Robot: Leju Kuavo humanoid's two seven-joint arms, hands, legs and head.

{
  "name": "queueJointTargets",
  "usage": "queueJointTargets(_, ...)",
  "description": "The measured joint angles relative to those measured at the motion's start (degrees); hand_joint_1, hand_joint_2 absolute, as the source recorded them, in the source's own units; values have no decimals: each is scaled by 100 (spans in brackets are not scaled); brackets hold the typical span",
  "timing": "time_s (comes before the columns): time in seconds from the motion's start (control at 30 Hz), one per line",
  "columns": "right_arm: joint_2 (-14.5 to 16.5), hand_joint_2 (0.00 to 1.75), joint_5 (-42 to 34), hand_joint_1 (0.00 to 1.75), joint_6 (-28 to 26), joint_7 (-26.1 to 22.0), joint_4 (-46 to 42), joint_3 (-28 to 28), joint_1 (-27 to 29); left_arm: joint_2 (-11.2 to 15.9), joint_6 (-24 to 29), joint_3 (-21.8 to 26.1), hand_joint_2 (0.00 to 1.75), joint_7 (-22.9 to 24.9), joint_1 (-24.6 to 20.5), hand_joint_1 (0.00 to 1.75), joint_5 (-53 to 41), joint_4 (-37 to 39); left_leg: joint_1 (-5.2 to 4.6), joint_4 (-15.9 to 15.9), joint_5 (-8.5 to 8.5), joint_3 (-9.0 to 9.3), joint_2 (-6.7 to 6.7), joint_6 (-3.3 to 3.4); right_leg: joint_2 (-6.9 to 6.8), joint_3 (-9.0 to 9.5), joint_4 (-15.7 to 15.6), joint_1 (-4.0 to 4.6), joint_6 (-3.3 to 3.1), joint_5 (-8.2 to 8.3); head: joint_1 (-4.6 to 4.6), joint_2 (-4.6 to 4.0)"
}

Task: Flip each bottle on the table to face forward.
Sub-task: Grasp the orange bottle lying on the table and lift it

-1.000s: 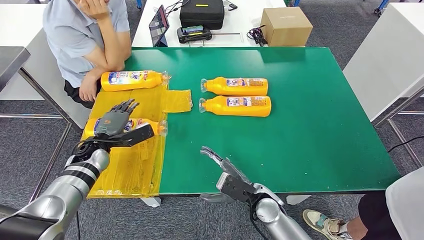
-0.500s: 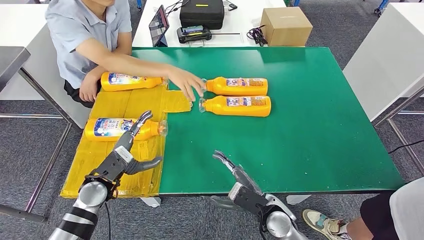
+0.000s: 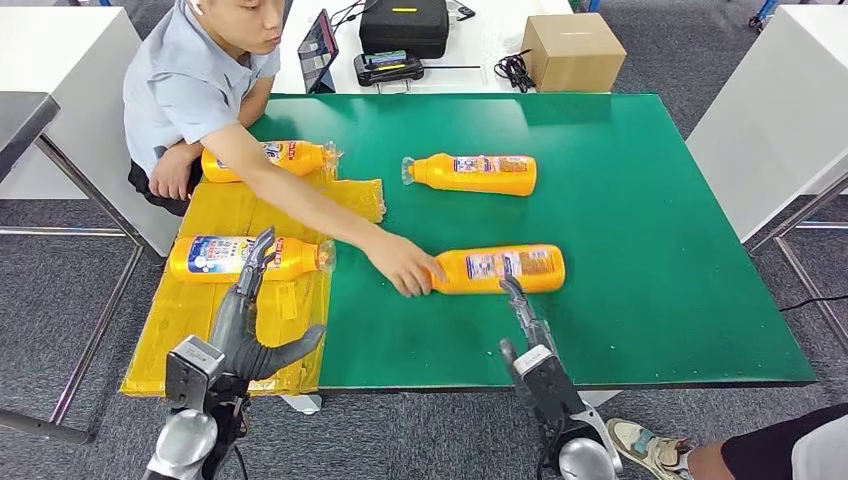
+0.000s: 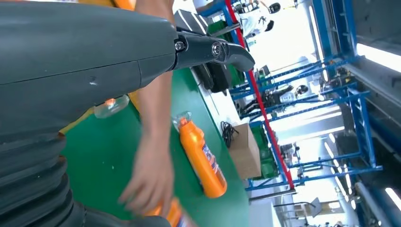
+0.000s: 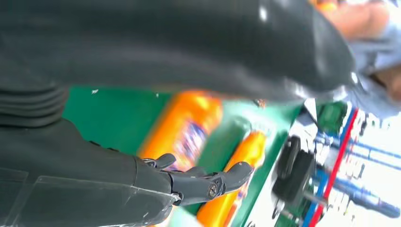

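Four orange bottles on the green table [image 3: 650,200], all lying flat. Far bottle [image 3: 470,173] mid-table; near bottle [image 3: 500,269] closer to the front edge, a person's hand [image 3: 403,264] on its cap end. Two more, one [image 3: 245,257] and another [image 3: 270,158], on the yellow sheet [image 3: 250,310] covering the table's left side. My left hand [image 3: 245,325] holds nothing, fingers spread, over the sheet. My right hand [image 3: 527,330], fingers straight and empty, reaches just short of the near bottle.

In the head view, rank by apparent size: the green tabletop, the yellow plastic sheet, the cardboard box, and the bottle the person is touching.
1. Green tabletop
2. Yellow plastic sheet
3 and 4. Cardboard box and the bottle the person touches look alike in area; the box is farther from the camera, so I leave them unranked.
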Motion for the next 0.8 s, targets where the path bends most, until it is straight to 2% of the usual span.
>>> queueJointTargets(0.23, 121, 0, 800, 0, -1173, -418, -746, -338, 489, -198, 317, -316, 175, -248, 382, 0, -216, -422, 0, -1, -1, 3, 1, 0, 0, 1, -1, 1, 0, 0, -1, 0)
queueJointTargets(0.37, 168, 175, 1056, 0, -1432, -452, -1011, -464, 649, -251, 226, -506, 175, -337, 517, 0, -89, -584, 0, -1, 0, 3, 2, 0, 0, 2, -1, 1, 0, 0, 0, 0)
queueJointTargets(0.5, 204, 175, 1998, 0, -2096, -283, -1079, -496, 680, -323, -17, -622, 175, -499, 619, 0, 175, -687, 1, -1, 0, 5, 1, 0, 0, 4, -1, 1, 0, 0, -1, 0)
queueJointTargets(0.63, 93, 175, 3285, 0, -2769, 238, -1059, -456, 687, -428, -99, -752, 175, -572, 691, 0, 314, -704, 0, -1, 0, 5, 0, 1, 0, 6, -1, 0, 0, 0, 0, 0)
queueJointTargets(0.8, -169, 175, 3899, 0, -2745, 765, -921, -442, 621, -505, -60, -870, 175, -498, 695, 0, 383, -702, -1, 0, -1, 5, 0, 1, 0, 6, -1, -1, 0, 1, -1, 0)
